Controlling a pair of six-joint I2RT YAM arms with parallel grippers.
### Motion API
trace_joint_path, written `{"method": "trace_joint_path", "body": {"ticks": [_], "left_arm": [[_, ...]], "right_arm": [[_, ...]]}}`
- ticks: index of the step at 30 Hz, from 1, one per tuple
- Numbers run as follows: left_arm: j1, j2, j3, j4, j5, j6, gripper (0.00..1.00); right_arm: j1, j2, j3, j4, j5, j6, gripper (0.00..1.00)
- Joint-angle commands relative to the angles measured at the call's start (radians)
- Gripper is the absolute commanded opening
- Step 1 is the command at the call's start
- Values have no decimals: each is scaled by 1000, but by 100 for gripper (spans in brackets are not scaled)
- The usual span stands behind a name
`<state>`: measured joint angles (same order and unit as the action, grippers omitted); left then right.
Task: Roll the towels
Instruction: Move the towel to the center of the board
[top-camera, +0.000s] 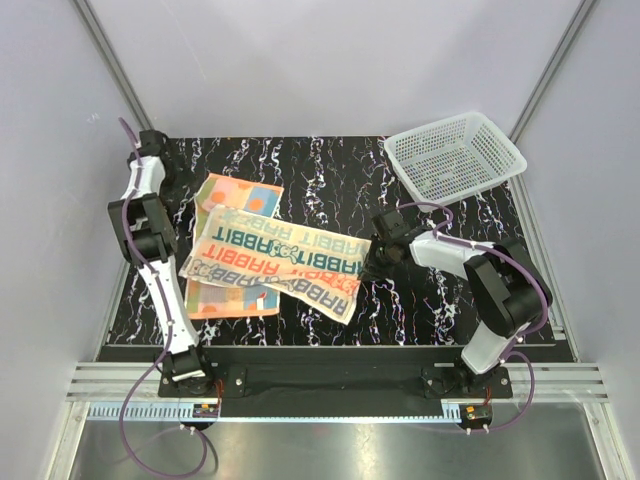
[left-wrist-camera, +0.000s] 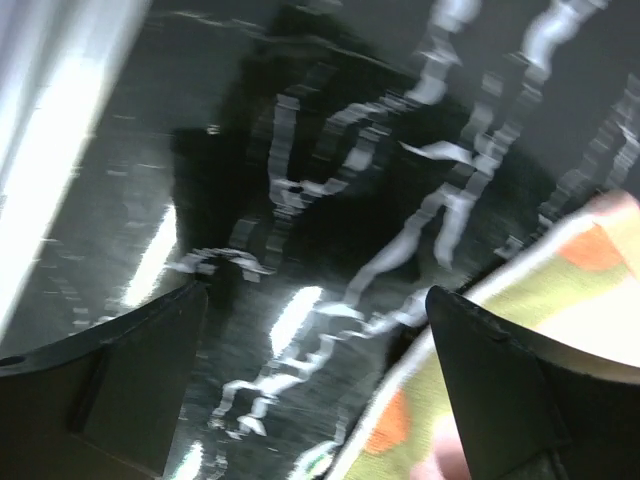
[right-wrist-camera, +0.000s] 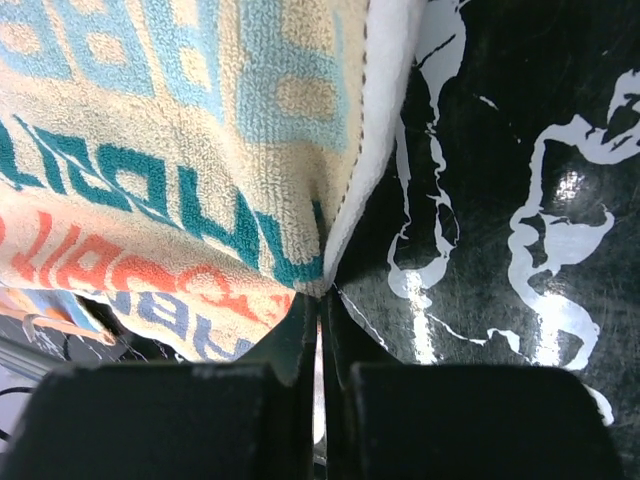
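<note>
— How's the right arm sitting?
— Elbow bent, forearm stretched left and low. The right gripper (right-wrist-camera: 318, 300) has its jaws pinched together on the right edge of the cream towel (top-camera: 280, 262).
— And the left?
— Folded up at the left edge of the table (top-camera: 330, 170). The left gripper (left-wrist-camera: 315, 300) has its jaws wide apart, beside the orange towel (top-camera: 240, 195), which lies partly under the cream one.

Left arm (top-camera: 160, 290) folded up along the left side, left gripper (left-wrist-camera: 315, 292) held low with jaws spread wide; right arm (top-camera: 490, 290) bent at the elbow and reaching inward, right gripper (right-wrist-camera: 320, 305) pinched tight, fingers pressed flat together, on the edge of the cream towel (right-wrist-camera: 200, 150)
</note>
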<state>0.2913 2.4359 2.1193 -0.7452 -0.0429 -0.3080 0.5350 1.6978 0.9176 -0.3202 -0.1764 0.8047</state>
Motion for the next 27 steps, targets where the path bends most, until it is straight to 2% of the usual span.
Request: {"method": "trace_joint_path", "body": {"ticks": [1, 5, 10, 11, 13, 14, 15, 16, 17, 20, 21, 25, 27], "left_arm": [[-99, -31, 10, 1, -6, 69, 99], [-173, -35, -45, -13, -46, 87, 99], [-182, -81, -175, 67, -9, 37, 99], [-182, -89, -197, 78, 0, 37, 96], [-185, -87, -225, 89, 29, 44, 74], [-188, -83, -220, 81, 34, 52, 52], [-192, -72, -214, 72, 37, 66, 41], [-193, -71, -210, 72, 37, 72, 25], [-192, -67, -200, 58, 37, 69, 0], [-187, -78, -165, 32, -4, 60, 0], [-182, -83, -147, 17, -61, 44, 0], [-115, -104, -44, -40, -150, -11, 0], [-89, -72, 100, -69, -185, -29, 0]], "right_arm": [[2, -7, 53, -51, -6, -35, 0], [2, 10, 69, -57, -14, -45, 0], [2, -7, 63, -74, -3, -61, 0], [2, -10, 58, -76, -2, -65, 0], [3, -15, 53, -76, 3, -67, 0], [2, -13, 50, -77, 2, -67, 0], [2, -13, 49, -74, 0, -67, 0], [2, -12, 49, -74, 0, -67, 0], [2, -12, 49, -77, -1, -68, 0], [0, -18, 52, -91, 5, -75, 0], [0, -23, 52, -97, 8, -76, 0], [-20, -58, 32, -147, 34, -93, 0], [-41, -84, 6, -175, 32, -101, 0]]}}
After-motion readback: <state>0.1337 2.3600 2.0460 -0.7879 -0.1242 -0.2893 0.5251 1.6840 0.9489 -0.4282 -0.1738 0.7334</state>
